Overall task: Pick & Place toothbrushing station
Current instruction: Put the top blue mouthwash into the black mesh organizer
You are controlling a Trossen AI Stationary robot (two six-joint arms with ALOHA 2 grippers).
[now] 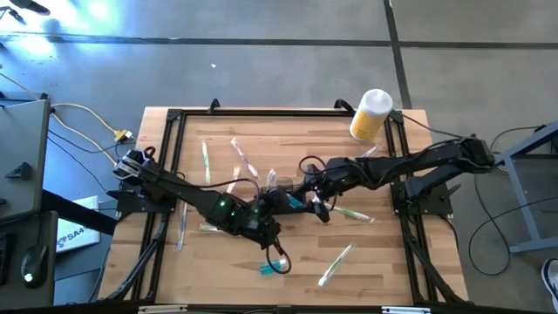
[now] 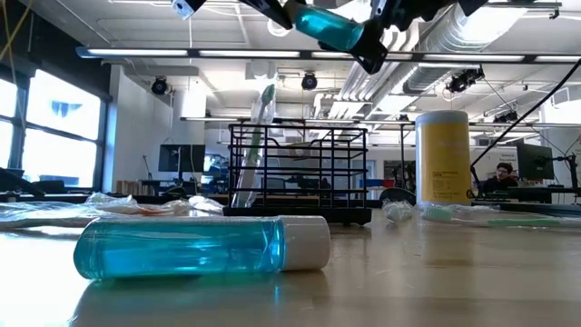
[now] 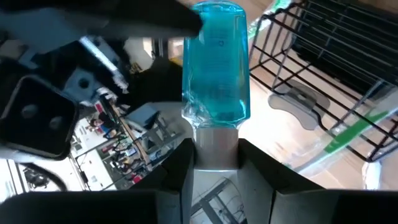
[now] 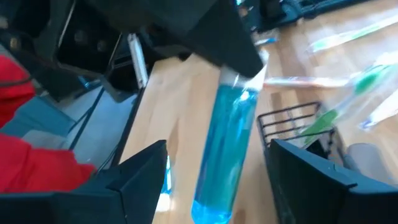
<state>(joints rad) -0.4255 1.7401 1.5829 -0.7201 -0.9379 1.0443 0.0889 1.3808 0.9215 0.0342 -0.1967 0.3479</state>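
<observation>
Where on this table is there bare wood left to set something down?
Bare wood shows along the table edge right of the loose toothbrush, and on the strip between the yellow cylinder and the back-left toothbrushes. The middle, around both arms and the black caddy, is crowded.

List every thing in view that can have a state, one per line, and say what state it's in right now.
Left gripper: shut on the white cap of the blue clear plastic bottle, held in the air.
Right gripper: open, fingers either side of that bottle.
Second blue clear bottle with white cap: lying on its side on the table.
Black wire-mesh caddy: upright, a green-and-white toothbrush standing in it.
Yellow cylinder with white lid: upright, lid on.
</observation>
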